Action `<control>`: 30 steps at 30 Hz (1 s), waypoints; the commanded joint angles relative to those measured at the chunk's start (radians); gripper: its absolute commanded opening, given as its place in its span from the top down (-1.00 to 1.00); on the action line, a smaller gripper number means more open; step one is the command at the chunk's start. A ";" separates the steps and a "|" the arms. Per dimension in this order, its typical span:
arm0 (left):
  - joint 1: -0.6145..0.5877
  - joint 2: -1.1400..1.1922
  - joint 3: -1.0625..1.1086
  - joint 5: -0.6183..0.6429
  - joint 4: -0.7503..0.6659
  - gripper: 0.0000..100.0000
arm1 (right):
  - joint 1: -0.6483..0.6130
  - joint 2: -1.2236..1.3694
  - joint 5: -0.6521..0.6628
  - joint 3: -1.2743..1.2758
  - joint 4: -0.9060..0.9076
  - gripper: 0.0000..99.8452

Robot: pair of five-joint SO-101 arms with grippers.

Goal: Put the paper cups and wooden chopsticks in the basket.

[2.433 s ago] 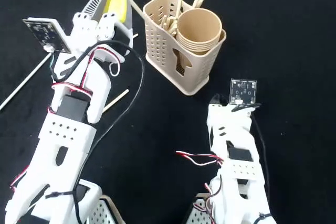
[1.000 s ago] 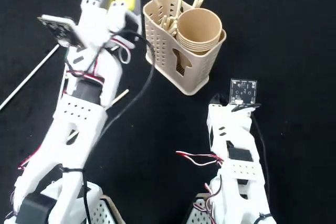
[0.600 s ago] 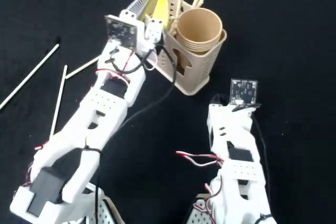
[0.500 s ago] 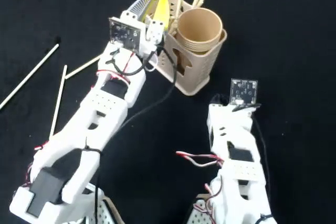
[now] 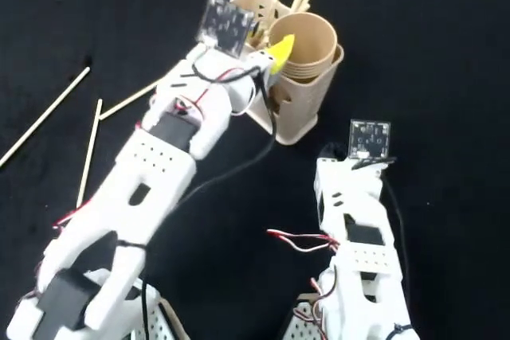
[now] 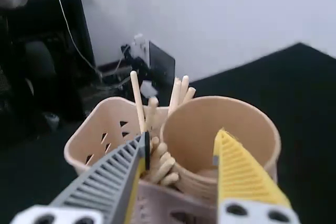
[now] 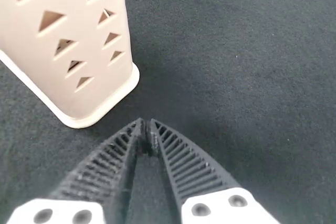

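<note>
Left gripper (image 6: pixel 181 139) hangs over the basket (image 5: pixel 296 113) at table's far centre, jaws spread wide, nothing held; yellow finger over the stacked paper cups (image 5: pixel 303 37), which sit in the basket's right side. Bundled chopsticks (image 6: pixel 178 95) stand in its left. Three loose chopsticks (image 5: pixel 44 117) lie on the table (image 5: pixel 446 61), far left. Right gripper (image 7: pixel 146 129) clenched, empty, just near of the basket.

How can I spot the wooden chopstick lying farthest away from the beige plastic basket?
Start at the beige plastic basket on the black table and look across the white arm to the loose wooden chopsticks. Yours is the outermost chopstick, slanting off the picture's edge; it looks longer than its two neighbours.
</note>
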 commanded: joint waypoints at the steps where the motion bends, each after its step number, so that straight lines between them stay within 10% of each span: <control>1: -0.024 -0.095 -0.278 -0.025 0.454 0.57 | -0.012 -0.019 0.011 -0.007 -0.021 0.97; 12: -0.335 -0.015 -0.398 -0.083 1.068 0.57 | -0.012 -0.019 0.011 -0.007 -0.021 0.97; 22: -0.321 0.272 -0.116 -0.480 1.031 0.57 | -0.015 -0.019 0.011 -0.007 -0.021 0.97; 30: -0.300 0.606 -0.263 -0.514 0.964 0.57 | -0.044 -0.019 0.060 0.007 -0.021 0.97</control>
